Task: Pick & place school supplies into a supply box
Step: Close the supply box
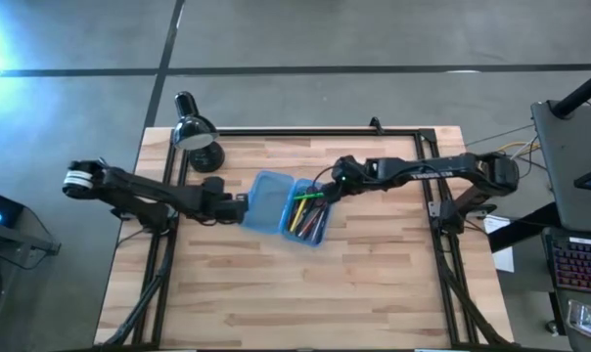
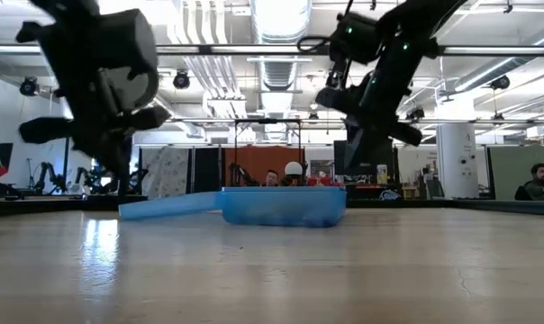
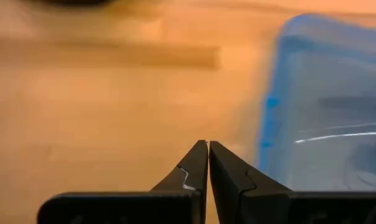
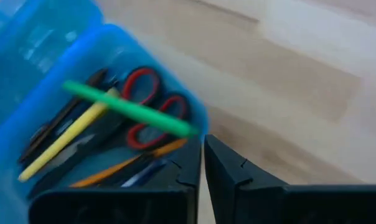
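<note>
The translucent blue supply box lies open on the table with its two halves side by side. The right half holds red-handled scissors, a yellow pencil, an orange pencil and dark pens. A green pen lies slanted across the top, its end over the rim. The empty lid half sits slightly raised at its hinge side. My left gripper is shut, just left of the lid. My right gripper is shut, above the box's far right corner.
A black desk lamp stands at the table's far left corner. A black frame runs along the far edge and down both sides. Bare wooden table stretches in front of the box toward the near edge.
</note>
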